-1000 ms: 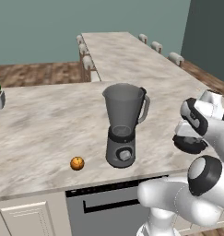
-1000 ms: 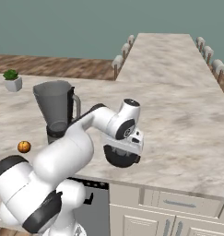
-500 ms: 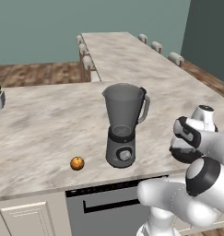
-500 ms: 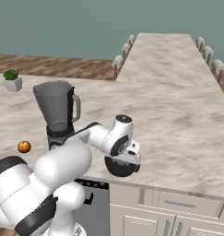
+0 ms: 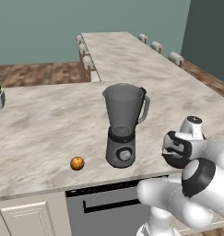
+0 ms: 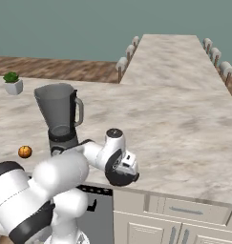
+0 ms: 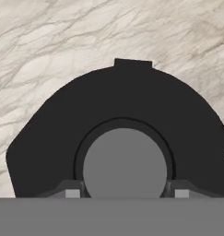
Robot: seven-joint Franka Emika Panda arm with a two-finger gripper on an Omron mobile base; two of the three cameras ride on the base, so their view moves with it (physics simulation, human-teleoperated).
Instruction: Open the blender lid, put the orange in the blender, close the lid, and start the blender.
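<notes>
Low over the counter (image 5: 49, 124), to the right of the blender (image 5: 123, 125) and near the front edge: the gripper (image 7: 124, 193), fingers pinching the small round knob in the middle of the lid (image 7: 118, 133). One finger (image 7: 69, 191) on each side of that knob, both pressed close against it. In the hand view, dark round lid seen from above, with a little tab sticking out at its far edge, and pale marbled counter all around it. In the left base view, the same lid (image 5: 177, 159) dark under the white hand, down by the counter; touching the stone or just above it, cannot tell. In the right base view, the lid (image 6: 121, 175) a dark disc below the hand (image 6: 120, 161), close to the counter's front edge, just right of the blender (image 6: 61, 118). Blender standing upright on the counter, smoky jar open at the top, no lid on it, handle on its right side, round knob on the front of its dark base. Orange (image 5: 77, 163) lying on the counter to the left of the blender, near it but not touching, also close to the front edge; small and round in the right base view too (image 6: 25, 151). Green plant in a white pot (image 6: 13, 83) far off at the back left of the counter. Long arm of the counter stretching away behind, with white chairs (image 5: 87, 59) lined up along it.
</notes>
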